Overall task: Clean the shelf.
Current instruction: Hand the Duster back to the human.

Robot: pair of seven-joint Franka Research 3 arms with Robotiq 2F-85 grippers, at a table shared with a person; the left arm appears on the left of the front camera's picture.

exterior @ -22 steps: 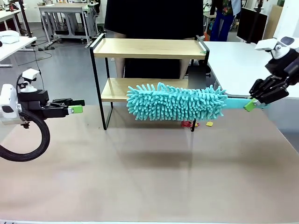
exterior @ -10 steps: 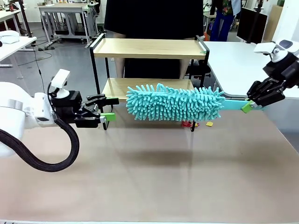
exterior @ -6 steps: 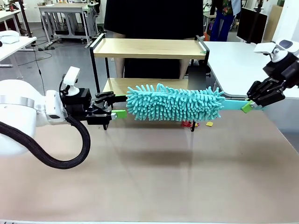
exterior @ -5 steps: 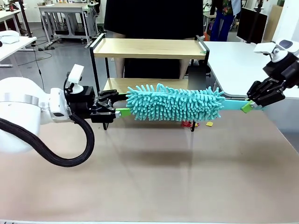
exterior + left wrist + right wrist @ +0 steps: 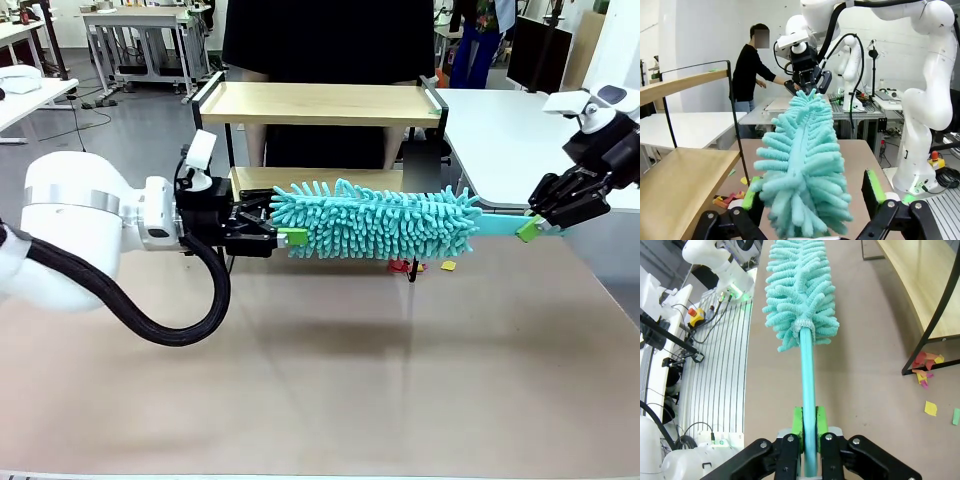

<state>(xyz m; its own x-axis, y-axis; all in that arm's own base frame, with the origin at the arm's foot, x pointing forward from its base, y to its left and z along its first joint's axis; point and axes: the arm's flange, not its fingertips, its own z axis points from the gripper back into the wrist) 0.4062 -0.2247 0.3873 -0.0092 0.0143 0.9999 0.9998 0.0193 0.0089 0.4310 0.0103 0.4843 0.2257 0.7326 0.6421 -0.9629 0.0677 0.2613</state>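
Now clamped tight: right end effector [image 5: 533, 228] on fluffy teal duster [image 5: 375, 221]; left end effector [image 5: 810, 200] wide, straddling its shaggy tip beside wooden shelf [image 5: 320, 103].

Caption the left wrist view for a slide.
Open left tool straddles the teal duster's tip beside the shelf; the right tool holds its far end.

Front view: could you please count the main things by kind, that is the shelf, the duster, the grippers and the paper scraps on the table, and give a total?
Shelf: 1
Duster: 1
Grippers: 2, left gripper and right gripper
Paper scraps: at least 2 patches, red scraps and yellow scrap; exact number too small to tell
Total: at least 6
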